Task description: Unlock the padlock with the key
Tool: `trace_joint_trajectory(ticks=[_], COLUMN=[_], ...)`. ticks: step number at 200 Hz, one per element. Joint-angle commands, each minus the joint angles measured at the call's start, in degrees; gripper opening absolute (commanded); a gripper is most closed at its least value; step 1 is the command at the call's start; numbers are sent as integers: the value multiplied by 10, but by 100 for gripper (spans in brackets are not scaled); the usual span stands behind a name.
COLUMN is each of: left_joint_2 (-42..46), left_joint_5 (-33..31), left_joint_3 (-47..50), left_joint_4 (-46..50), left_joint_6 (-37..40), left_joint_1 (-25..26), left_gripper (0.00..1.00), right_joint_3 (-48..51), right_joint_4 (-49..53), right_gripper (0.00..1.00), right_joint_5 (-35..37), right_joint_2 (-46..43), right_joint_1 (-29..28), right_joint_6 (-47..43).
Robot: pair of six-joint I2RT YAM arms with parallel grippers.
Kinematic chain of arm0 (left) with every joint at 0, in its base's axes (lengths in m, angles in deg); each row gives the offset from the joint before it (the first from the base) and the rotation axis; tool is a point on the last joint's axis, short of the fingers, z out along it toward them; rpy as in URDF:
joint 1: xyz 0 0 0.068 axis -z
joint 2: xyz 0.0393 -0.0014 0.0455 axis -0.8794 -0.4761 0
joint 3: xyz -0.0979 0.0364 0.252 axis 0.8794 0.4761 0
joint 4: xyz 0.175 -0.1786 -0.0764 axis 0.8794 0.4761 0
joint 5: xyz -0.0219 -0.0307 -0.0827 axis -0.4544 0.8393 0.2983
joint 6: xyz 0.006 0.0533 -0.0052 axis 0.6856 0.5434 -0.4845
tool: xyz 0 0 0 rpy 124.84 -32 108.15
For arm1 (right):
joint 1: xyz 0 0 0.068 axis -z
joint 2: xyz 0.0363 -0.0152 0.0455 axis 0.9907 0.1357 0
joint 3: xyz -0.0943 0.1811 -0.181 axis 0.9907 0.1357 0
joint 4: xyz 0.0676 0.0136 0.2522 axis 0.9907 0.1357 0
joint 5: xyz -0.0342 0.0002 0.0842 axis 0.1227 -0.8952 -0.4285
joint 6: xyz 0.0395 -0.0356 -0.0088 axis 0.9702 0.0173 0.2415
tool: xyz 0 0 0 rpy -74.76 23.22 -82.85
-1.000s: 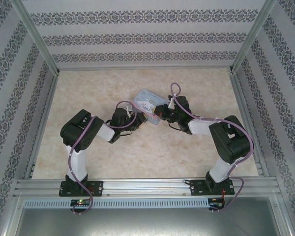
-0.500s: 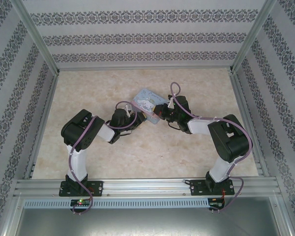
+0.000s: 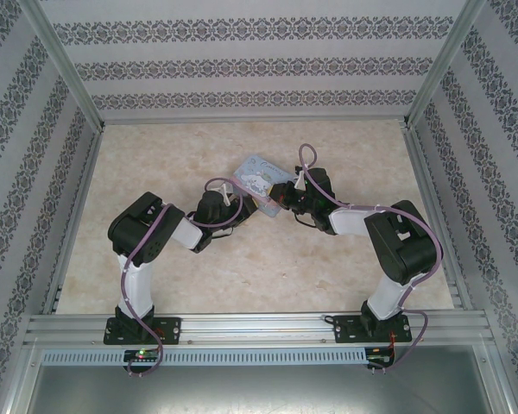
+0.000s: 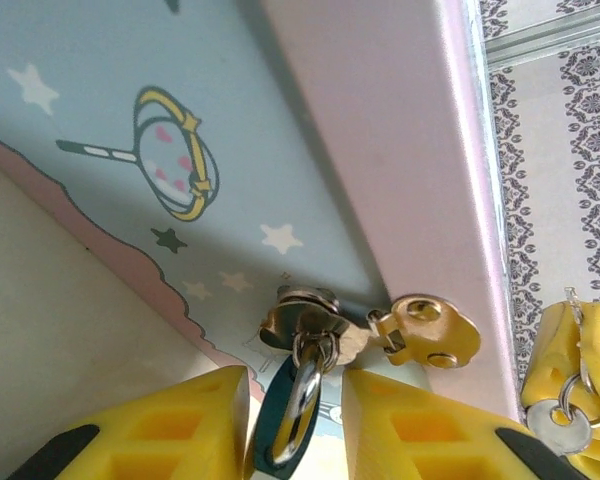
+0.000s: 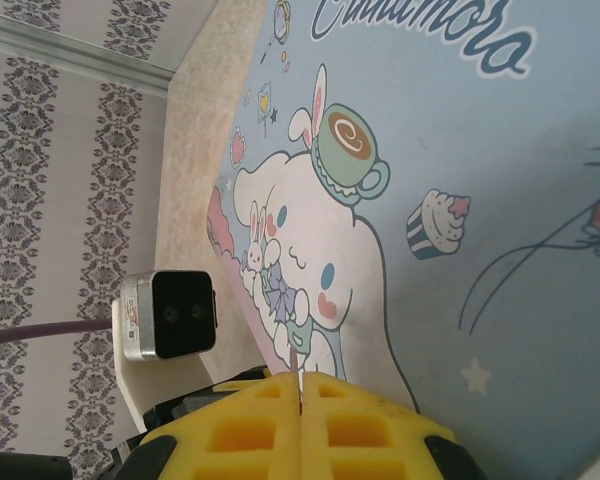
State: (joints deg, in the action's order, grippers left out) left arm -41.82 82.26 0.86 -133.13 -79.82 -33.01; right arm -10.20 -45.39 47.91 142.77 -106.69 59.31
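Down at 6 o'clock in the left wrist view, the left gripper has its yellow fingers narrowed to a slim gap around the tiny blue padlock. It looks like a pinch on the body, though the contact itself runs off the bottom edge. The thin silvery shackle hangs through the brass-coloured staple, with the gold clasp plate at 3 o'clock from it. Both are on the front of the pale blue cartoon-printed tin box.

Over at 4 o'clock, the right arm's yellow fingers dangle a wire ring. On its own camera the right gripper is closed tight on the thin silvery key, blade edge-on and pointing at 12 o'clock towards the lid.

From above, the two grippers meet at the tin's 6 o'clock edge on the beige marbled table.

We cannot see the keyhole, so we judge this step is all alignment. The left needs to hold the padlock rigid and present its underside. The right needs to bring the blade square to the keyway, ease in slowly, then twist. The padlock may swing on the staple, or the key may slip in the soft pads.
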Motion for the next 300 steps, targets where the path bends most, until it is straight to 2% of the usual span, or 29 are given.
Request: trace_joint_trajectory(ticks=[1, 79, 116, 170, 210, 261, 300], left_joint_2=[-5, -8, -1, 38, 72, 96, 90], left_joint_5=[-10, -19, -12, 5, 19, 73, 102], left_joint_3=[-16, -18, -17, -11, 6, 5, 0], left_joint_4=[-14, -8, -2, 53, 81, 87, 51], left_joint_6=[15, 8, -5, -35, -53, -67, -101], left_joint_1=[8, 8, 9, 7, 5, 2, 0], left_gripper=[29, 11, 0, 0, 0, 0, 0], right_joint_3=[1, 2, 7, 86, 148, 208, 227], right_joint_4=[27, 27, 33, 41, 23, 4, -45], right_gripper=[0, 0, 0, 0, 0, 0, 0], right_joint_5=[1, -1, -12, -58, -97, -90, -65], right_joint_2=[18, 14, -20, -137, -192, -232, -206], right_joint_1=[0, 1, 1, -9, -33, -46, -48], right_joint_6=[3, 3, -1, -20, -27, -23, 23])
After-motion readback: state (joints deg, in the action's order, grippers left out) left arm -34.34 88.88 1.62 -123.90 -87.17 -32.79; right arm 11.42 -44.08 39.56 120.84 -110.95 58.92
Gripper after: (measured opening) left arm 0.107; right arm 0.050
